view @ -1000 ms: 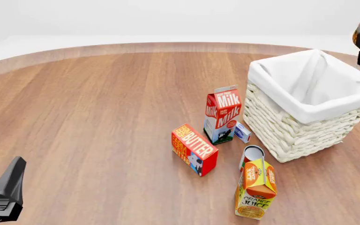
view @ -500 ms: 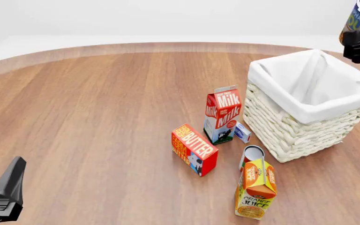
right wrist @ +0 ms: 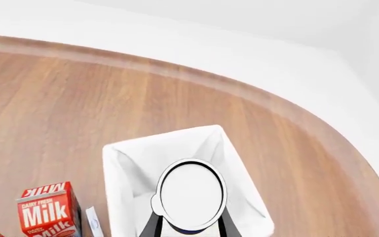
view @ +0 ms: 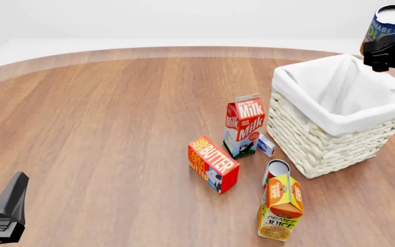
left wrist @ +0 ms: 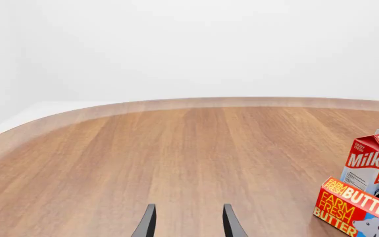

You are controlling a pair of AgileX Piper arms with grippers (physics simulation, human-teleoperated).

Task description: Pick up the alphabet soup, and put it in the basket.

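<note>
The alphabet soup [view: 388, 24], a small can with a blue and yellow label and a white top, hangs in the air over the far right edge of the basket [view: 321, 146]. My right gripper [view: 390, 49] is shut on it. Through the right wrist camera the can's white top [right wrist: 192, 194] sits above the basket's white cloth lining [right wrist: 127, 173], between the fingers. The basket is a big white wicker square with nothing visible inside. My left gripper [left wrist: 188, 222] is open and low near the table's front left [view: 5, 216], far from the basket.
A milk carton [view: 244, 125], a small white and blue box [view: 266, 145], a butter box [view: 213, 163], a red-labelled can [view: 277, 170] and an orange juice carton [view: 281, 207] stand close to the basket's left and front. The wooden table's curved edge [view: 149, 51] runs along the far side.
The right gripper has carried the soup can leftward and slightly down, from the frame's right edge to a spot over the basket's far right rim. The left arm has stayed still.
</note>
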